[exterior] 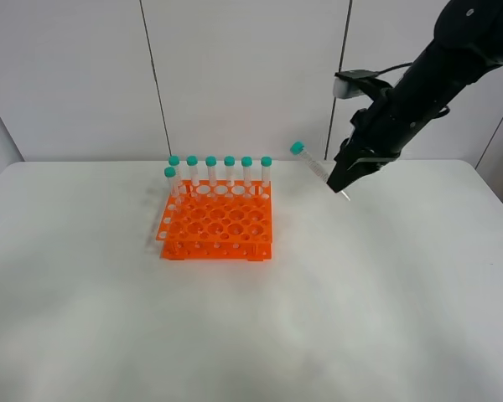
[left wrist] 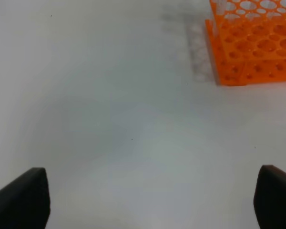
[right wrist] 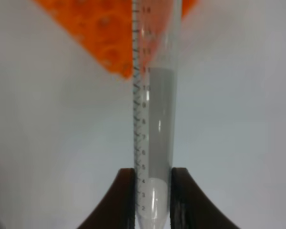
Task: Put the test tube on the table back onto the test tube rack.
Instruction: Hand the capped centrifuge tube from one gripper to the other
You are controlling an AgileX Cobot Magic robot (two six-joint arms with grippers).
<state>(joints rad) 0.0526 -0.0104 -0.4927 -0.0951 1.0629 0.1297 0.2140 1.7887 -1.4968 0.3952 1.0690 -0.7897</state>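
Judging this as the carry step: holding the test tube (exterior: 314,166) off the bench (exterior: 377,301), in the upper centre-right of the exterior frame, to the right of the test tube rack (exterior: 216,219) and well clear of it. Clamping the right tool (exterior: 342,186) almost shut on the tube's lower end, just above the tapered tip, with a pad pressing each side of the clear wall in the right wrist view. Tilting the tube strongly, with the teal cap up and to the left towards the rack and the tip down and to the right below the tool. Reaching in from the upper right corner of the exterior frame, with the dark forearm sloping down and leftward and the wrist aiming the tool at the bench. Calling next, on this reading, for turning the tube upright, tip down, then travelling left over the orange grid and lining the tip up with a free hole in front of the seven other teal-capped tubes (exterior: 229,172) before lowering and letting go. Hanging the left tool (left wrist: 150,200) high over bare bench, fingers spread wide and gripping nothing, near a corner of the rack; not showing in the exterior frame.
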